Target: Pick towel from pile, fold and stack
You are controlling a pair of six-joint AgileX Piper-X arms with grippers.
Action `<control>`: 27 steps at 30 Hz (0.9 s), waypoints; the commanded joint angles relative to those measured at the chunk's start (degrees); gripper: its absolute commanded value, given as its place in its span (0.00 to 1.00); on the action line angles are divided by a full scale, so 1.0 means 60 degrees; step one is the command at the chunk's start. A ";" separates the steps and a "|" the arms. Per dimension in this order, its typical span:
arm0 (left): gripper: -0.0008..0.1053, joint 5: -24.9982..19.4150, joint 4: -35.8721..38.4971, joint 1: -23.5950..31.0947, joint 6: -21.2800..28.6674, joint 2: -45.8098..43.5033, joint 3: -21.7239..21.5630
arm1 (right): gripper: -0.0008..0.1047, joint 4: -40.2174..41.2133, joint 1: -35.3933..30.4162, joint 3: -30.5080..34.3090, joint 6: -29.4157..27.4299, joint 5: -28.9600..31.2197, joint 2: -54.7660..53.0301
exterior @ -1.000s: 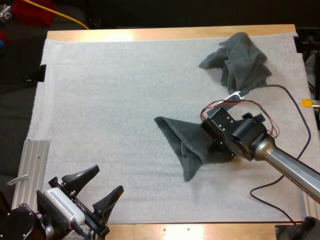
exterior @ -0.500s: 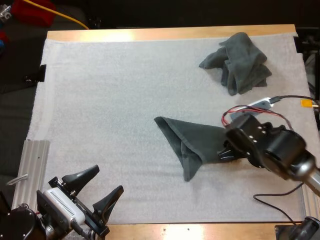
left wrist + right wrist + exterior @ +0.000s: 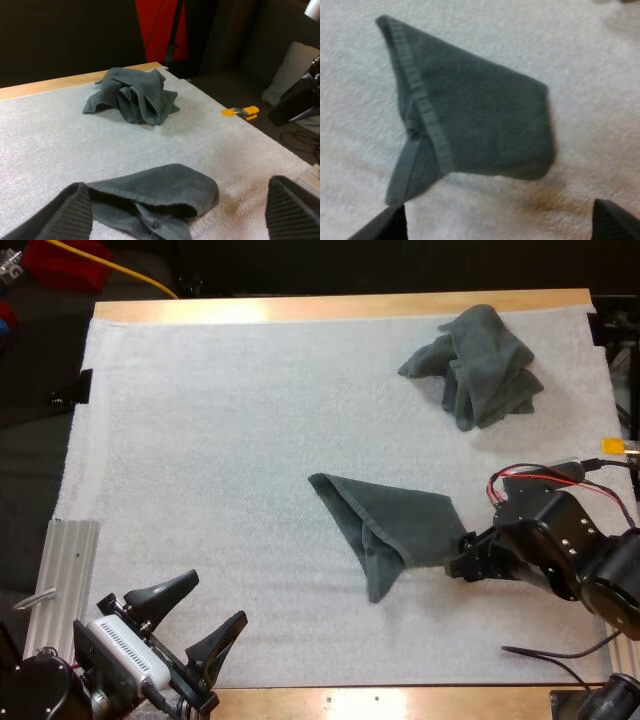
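Change: right gripper (image 3: 462, 555) was hovering over the folded towel (image 3: 395, 525) a second ago. Now it's pulled back toward the right side of the white mat (image 3: 220, 440) and is just off the towel's right corner.
Towel: hasn't budged while the arm backed off. It lies flat mid-mat, doubled over into a rough triangle, with a hemmed strip sticking out at the near tip.
Right gripper state: released. In the right wrist view both fingers stand wide apart, clear of the cloth, with nothing between them.
Meaning: looks to me like that fold got laid down and let go. The shape's pretty lopsided though, so I'd guess it needs another fold or some tidying before it counts as stackable.
Right arm pose: raised well above the mat, reaching in from the right edge, wrist turned so the fingers point left at the towel.
Left arm pose: left gripper (image 3: 212, 602) hangs at the near left corner of the desk (image 3: 340, 308), fingers spread, holding nothing, well apart from the towel.
Pile: crumpled towel (image 3: 480, 365) sits at the far right of the mat, untouched.
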 commanded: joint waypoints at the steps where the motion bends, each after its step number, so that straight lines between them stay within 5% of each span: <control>1: 0.66 0.0134 -0.0075 -0.0014 -0.0095 0.0018 -0.0084 | 0.68 0.0094 -0.0015 -0.0044 0.0142 -0.0276 -0.0054; 16: 0.66 0.0134 0.0798 -0.0014 -0.0120 0.0018 -0.0084 | 0.68 -0.0470 -0.0015 0.0256 0.0326 -0.1518 0.0105; 27: 0.66 -0.0160 0.1586 -0.0014 -0.1073 0.0148 -0.0084 | 0.68 -0.1524 -0.0012 0.1431 0.0396 -0.1722 0.0442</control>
